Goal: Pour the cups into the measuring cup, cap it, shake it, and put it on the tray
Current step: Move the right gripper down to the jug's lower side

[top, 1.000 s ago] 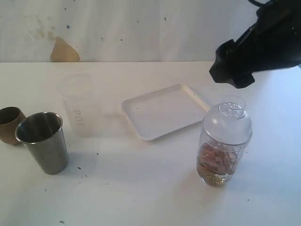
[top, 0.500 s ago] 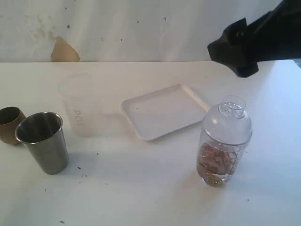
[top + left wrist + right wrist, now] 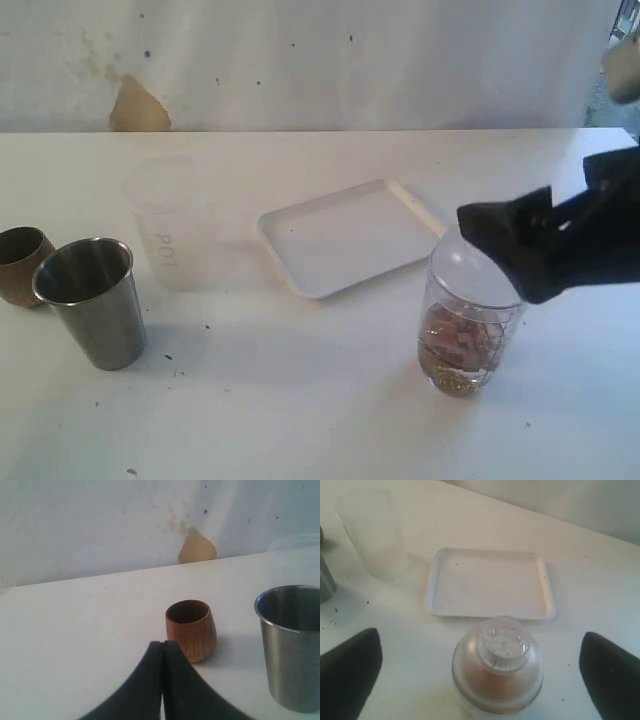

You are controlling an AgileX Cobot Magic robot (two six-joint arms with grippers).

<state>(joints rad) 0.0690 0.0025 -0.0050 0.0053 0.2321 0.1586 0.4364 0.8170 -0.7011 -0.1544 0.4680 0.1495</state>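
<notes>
Standing at the far left of a white table [image 3: 300,420] is a small rounded brown cup [image 3: 20,265], upright. The left gripper [image 3: 162,680], seen only from its own wrist camera, sits well above the table just in front of this cup with its two black fingers pressed flat together and nothing between them. Just to the right of the brown cup, almost touching it, is a taller steel tumbler [image 3: 92,300], also upright. Further back and to the right is a frosted cup [image 3: 165,225] with grey lettering down its side. Near the middle lies a flat white tray [image 3: 350,235] with a low rim, set at an angle and holding nothing. To the right of the tray and nearer the camera, on the bare table and not on the tray, stands the clear measuring cup [image 3: 465,345], with brownish contents in its lower part and a clear domed lid [image 3: 497,680] on top. The right gripper [image 3: 480,672] reaches in from the right above lid height, its black fingers [image 3: 350,670] spread wide on either side of the lid, well clear of it and gripping nothing.
</notes>
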